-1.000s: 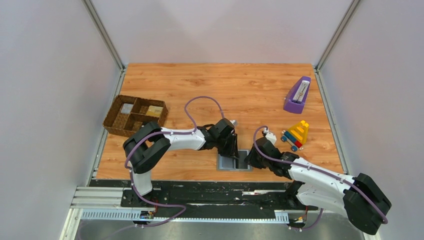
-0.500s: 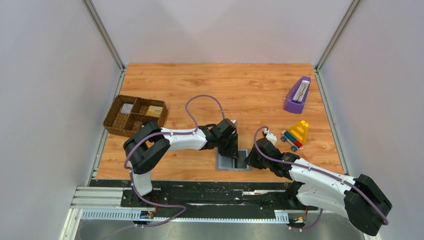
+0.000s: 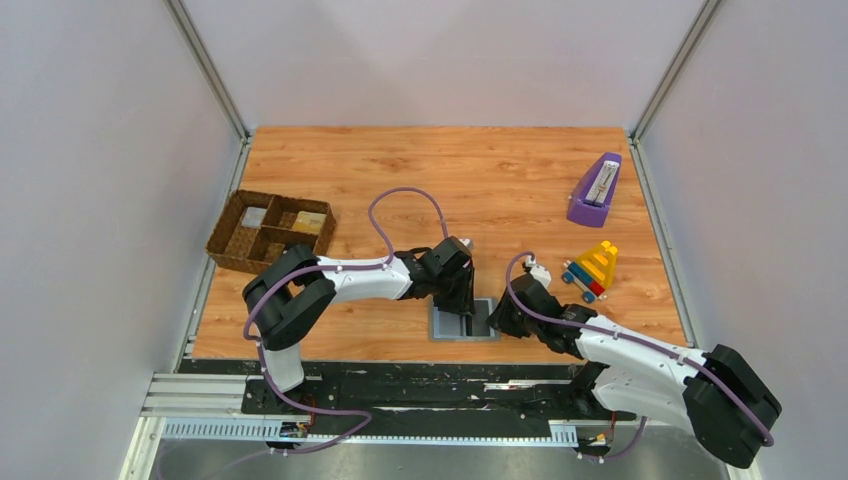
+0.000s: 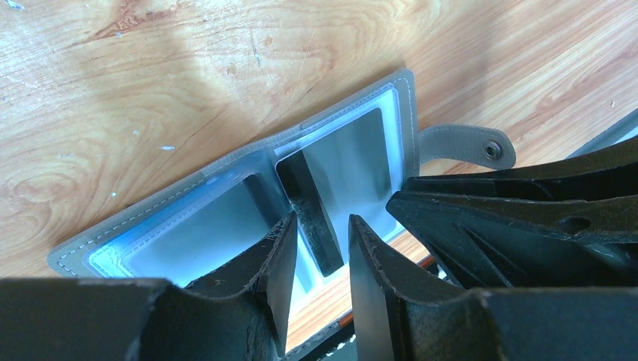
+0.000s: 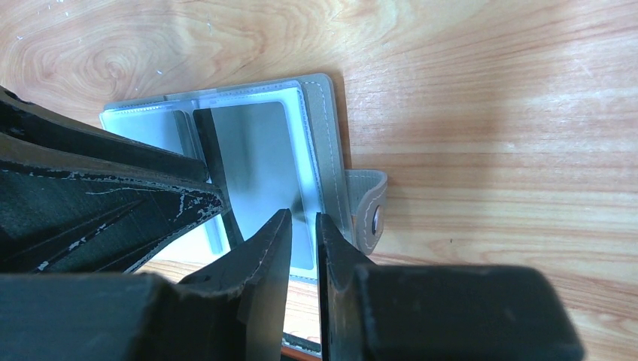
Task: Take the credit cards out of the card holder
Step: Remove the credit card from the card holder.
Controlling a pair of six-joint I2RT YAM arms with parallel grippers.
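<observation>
The card holder lies open and flat near the table's front edge. Its inside is pale blue-grey, with two pocket panels and a dark strip along the middle fold. A pale grey rectangle fills the right-hand pocket; I cannot tell whether it is a card. My left gripper is open over the fold, with the strip's end in the gap between its fingers. My right gripper hovers over the right panel with a narrow gap and nothing in it. A tan card and a grey card lie in the tray.
A brown woven divided tray stands at the left. A purple wedge-shaped object and a coloured toy are at the right. The holder's snap tab sticks out sideways. The table's front edge and a metal rail run just below the holder.
The card holder and both grippers have shifted slightly to the left. The left jaws stand a little wider than before.
</observation>
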